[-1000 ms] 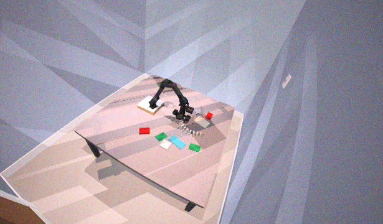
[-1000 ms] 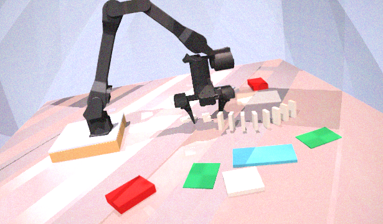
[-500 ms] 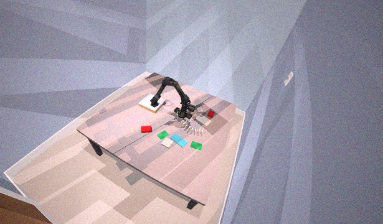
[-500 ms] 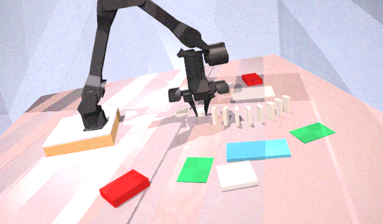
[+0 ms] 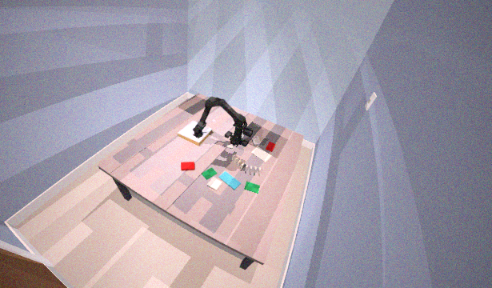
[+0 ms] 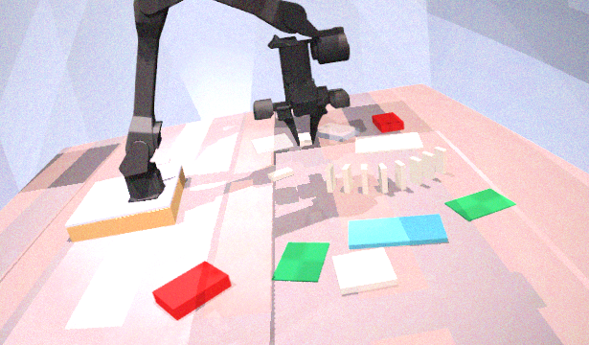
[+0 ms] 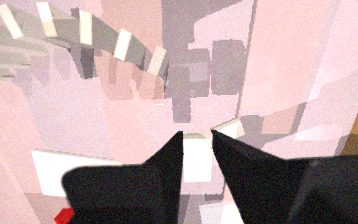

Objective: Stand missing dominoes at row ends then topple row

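My gripper (image 5: 234, 145) (image 6: 305, 144) (image 7: 196, 134) is shut on a cream domino (image 6: 305, 138) (image 7: 197, 159), which shows between the fingers with its broad face toward the wrist camera. Whether it touches the table is unclear. Another loose domino (image 6: 281, 173) (image 7: 231, 129) lies flat, nearer the exterior camera than the gripper. A curved row of several standing dominoes (image 6: 382, 178) (image 7: 86, 27) is to the right of the gripper in the exterior view and at the upper left in the wrist view. The gripper is apart from the row.
A grey disc (image 6: 337, 131) and a long white slab (image 5: 262, 154) (image 6: 389, 143) lie behind the row, with a red block (image 5: 270, 146) (image 6: 388, 122) beyond. Blue (image 6: 396, 231), green (image 6: 301, 262) (image 6: 481, 204) and white (image 6: 364, 271) slabs and a red block (image 6: 192, 289) lie in front.
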